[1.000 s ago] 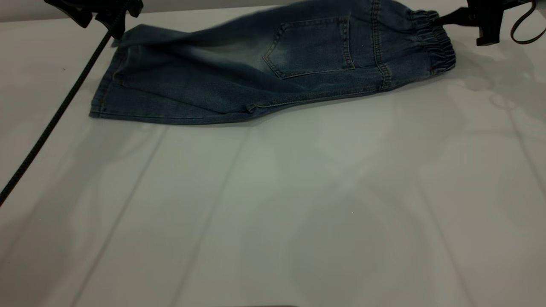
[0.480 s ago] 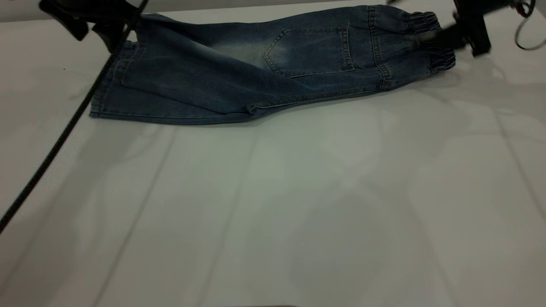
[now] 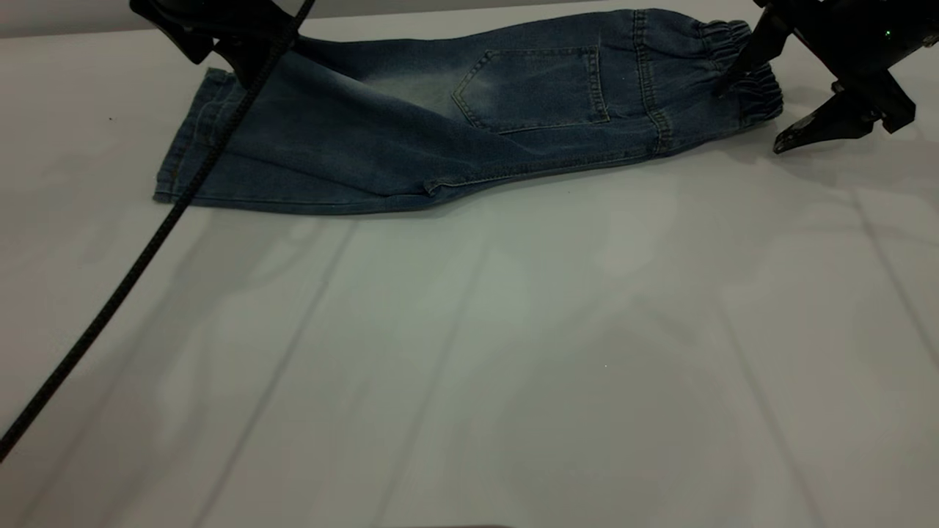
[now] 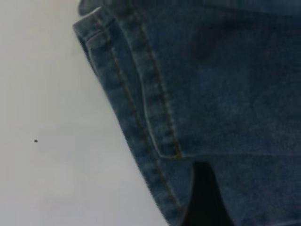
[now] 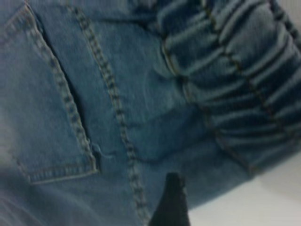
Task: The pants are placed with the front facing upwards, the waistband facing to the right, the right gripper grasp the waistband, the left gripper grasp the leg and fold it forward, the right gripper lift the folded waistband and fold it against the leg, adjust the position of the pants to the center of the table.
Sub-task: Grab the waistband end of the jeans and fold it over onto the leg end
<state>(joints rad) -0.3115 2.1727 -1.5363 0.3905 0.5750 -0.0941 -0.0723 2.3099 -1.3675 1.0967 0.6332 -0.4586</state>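
Observation:
The pants (image 3: 440, 125) lie folded lengthwise at the far side of the table (image 3: 513, 352), back pocket (image 3: 535, 88) up, legs to the left. The gathered waistband (image 3: 755, 88) is at the right end. My right gripper (image 3: 750, 121) hangs open just off that end, one finger over the waistband and one beyond it above bare table, holding nothing. The right wrist view shows the waistband (image 5: 235, 70) and one fingertip (image 5: 173, 202). My left gripper (image 3: 220, 55) hovers open over the far corner of the leg hem (image 4: 122, 94), with one finger (image 4: 202, 197) showing above the denim.
A black cable (image 3: 110, 308) runs diagonally from the left arm down across the left part of the table to its near edge. A wide stretch of white tabletop lies in front of the pants.
The lifted upper layer has come down and lies flat. The right gripper has let go of the waistband and opened. The left gripper has shifted right along the leg hem.

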